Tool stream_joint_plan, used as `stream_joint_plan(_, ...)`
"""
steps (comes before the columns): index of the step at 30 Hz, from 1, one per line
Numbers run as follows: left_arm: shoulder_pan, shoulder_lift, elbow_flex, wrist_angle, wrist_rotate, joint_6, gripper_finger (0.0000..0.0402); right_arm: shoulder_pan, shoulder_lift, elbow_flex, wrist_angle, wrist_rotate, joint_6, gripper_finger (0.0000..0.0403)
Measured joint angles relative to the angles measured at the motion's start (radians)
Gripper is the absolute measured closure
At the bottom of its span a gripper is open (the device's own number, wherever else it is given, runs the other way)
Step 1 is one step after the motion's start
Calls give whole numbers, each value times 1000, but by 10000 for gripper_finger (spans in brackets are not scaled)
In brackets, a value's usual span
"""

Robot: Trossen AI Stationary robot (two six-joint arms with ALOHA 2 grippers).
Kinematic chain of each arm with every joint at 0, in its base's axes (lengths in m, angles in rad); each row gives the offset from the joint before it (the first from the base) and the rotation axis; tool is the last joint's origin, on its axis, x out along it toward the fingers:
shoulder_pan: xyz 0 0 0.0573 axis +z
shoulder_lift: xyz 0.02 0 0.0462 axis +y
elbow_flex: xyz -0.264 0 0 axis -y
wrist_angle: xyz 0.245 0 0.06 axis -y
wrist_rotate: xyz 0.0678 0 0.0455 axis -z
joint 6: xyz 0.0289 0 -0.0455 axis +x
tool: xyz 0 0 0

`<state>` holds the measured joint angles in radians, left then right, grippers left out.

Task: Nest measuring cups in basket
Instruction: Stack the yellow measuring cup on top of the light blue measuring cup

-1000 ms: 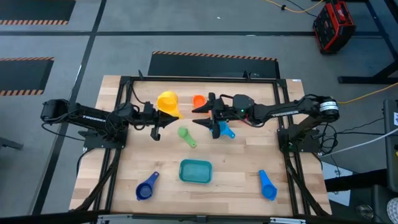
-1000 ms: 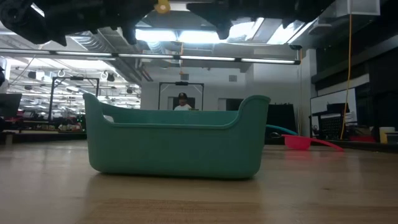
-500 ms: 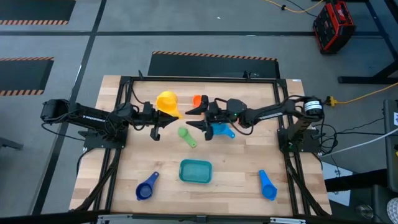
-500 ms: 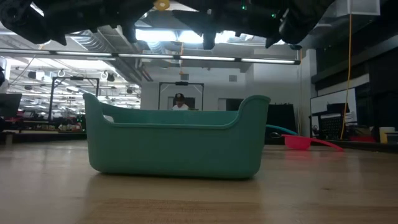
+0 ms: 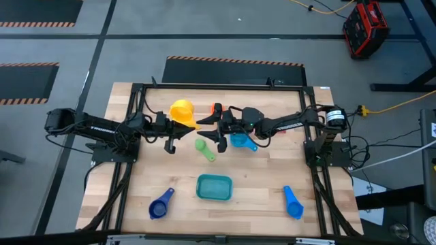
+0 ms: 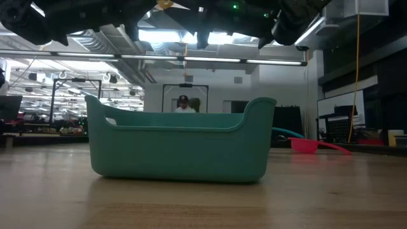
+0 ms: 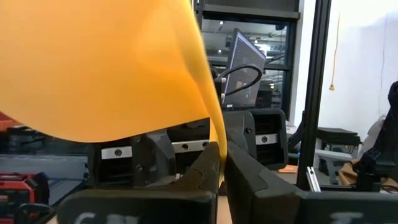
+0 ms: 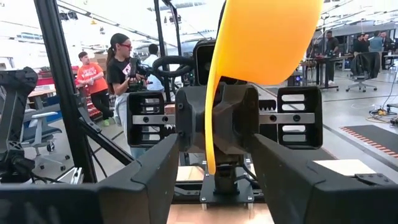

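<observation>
Two grippers meet upper centre: your left fingers [image 7: 217,180] pinch the yellow cup [image 5: 182,111] by its handle, while the right fingers [image 8: 149,180] stand open facing it.

Open workshop around a wooden worktop [image 5: 259,194]

Seen from above, the butcher-block worktop sits on grey floor [image 5: 204,27] marked with black panels edged in orange-and-black hazard stripes [image 5: 235,62]. At about 1 o'clock of it stands a red and black case [image 5: 365,28], with a yellow cable [image 5: 402,105] trailing at 3 o'clock. Level with the worktop, long ceiling lights [image 6: 184,37] glow over exposed ducts, a dark doorway frame [image 6: 185,95] stands behind, and people [image 8: 121,68] stand among desks and chairs.
</observation>
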<state>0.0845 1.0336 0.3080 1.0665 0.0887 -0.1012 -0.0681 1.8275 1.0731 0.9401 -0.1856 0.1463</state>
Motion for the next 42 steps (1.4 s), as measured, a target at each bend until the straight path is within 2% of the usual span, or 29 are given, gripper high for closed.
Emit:
stream_joint_plan(19,0,0,0,3,-5,3,395,1,0,0,-15,-1,0,386)
stream_joint_plan(31,0,0,0,1,-5,2,377,1,0,-1,-16,-5,3,394)
stream_joint_plan(42,0,0,0,-12,-5,0,310,-13,-1,-1,-25,-5,6,395)
